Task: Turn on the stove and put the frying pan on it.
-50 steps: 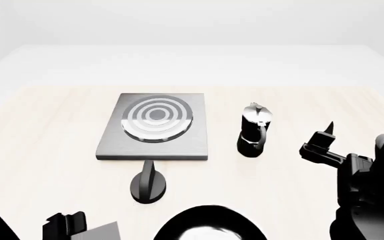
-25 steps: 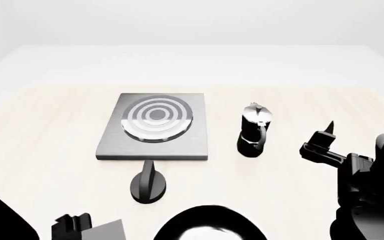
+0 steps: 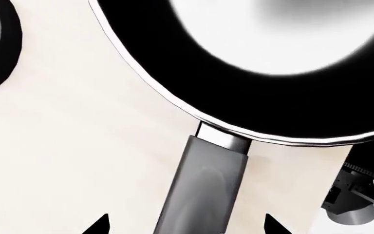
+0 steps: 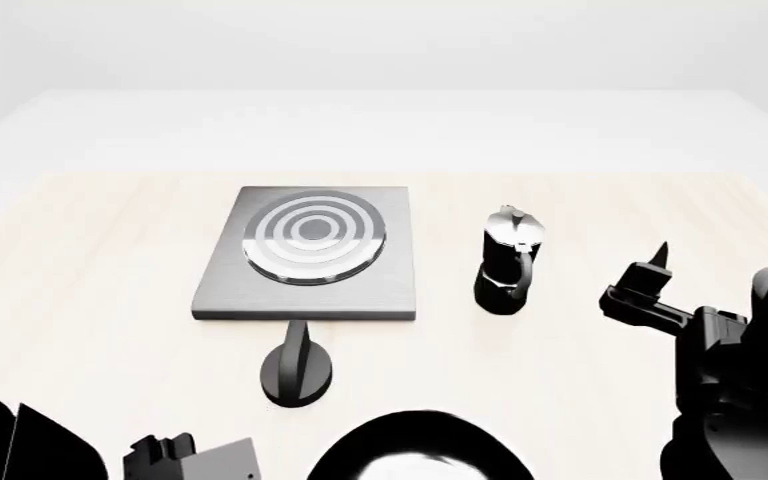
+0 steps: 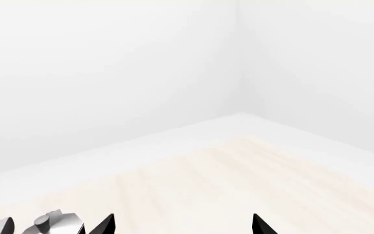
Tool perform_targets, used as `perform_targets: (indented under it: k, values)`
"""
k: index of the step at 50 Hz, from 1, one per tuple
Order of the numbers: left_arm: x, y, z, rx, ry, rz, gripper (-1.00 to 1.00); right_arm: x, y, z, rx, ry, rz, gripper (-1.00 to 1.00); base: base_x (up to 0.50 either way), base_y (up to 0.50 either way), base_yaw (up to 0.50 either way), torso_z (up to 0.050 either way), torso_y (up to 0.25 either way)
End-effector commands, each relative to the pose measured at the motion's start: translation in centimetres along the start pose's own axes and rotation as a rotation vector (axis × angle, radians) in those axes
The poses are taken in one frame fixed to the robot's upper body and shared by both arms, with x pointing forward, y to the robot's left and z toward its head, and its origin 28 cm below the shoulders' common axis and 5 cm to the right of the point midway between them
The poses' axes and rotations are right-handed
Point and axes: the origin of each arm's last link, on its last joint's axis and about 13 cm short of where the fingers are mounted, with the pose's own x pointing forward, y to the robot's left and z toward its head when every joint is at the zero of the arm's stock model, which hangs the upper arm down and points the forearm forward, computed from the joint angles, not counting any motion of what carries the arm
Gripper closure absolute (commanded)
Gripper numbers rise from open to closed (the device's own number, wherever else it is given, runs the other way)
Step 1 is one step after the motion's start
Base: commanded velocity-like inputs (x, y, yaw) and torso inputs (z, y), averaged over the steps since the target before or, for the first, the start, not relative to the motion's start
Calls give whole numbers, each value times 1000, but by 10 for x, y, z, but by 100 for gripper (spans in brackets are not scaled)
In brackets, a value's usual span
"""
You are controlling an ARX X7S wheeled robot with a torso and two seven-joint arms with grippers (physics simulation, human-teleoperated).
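At table's near edge: frying pan [image 4: 418, 450] | left gripper [image 3: 183, 225] spread wide astride its handle [image 3: 203, 190], not gripping | right gripper [image 5: 182, 223] open, empty | stove [image 4: 311, 255] bare

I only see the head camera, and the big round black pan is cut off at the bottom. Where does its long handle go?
Observer: In the left wrist view, the long dark-grey handle sticks out from the round black frying pan. It runs between the two tips of the left gripper.
Operator: Is it grabbed?
Observer: Not yet. The pale wooden table shows on each side of the handle, so the jaws stand open around it.
Operator: What does the right hand's camera see?
Observer: The right gripper is open with nothing between its tips. Only the top of the small black-and-silver moka pot peeks in at the edge.
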Motion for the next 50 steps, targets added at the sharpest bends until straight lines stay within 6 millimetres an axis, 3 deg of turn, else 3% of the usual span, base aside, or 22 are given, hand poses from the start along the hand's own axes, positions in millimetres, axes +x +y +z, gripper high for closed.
perform_targets:
  k: [1,18,19,35,50]
  values:
    - [15,7,2,5,-33,-24,-100,0,-1,1,23,0,1,-100,0,0,0,0,0]
    - [39,10,-2,0,-39,-93,-100,0,-2,2,23,-7,0,-100,0,0,0,0,0]
    - [39,11,-3,8,-36,-76,100,-1,-2,2,23,-8,0,-100,0,0,0,0,0]
    - [21,7,2,41,-75,-50,100,0,-1,1,23,-7,2,-100,0,0,0,0,0]
    - [-41,5,23,78,-231,117,100,-1,-2,2,26,-7,3,-100,0,0,0,0,0]
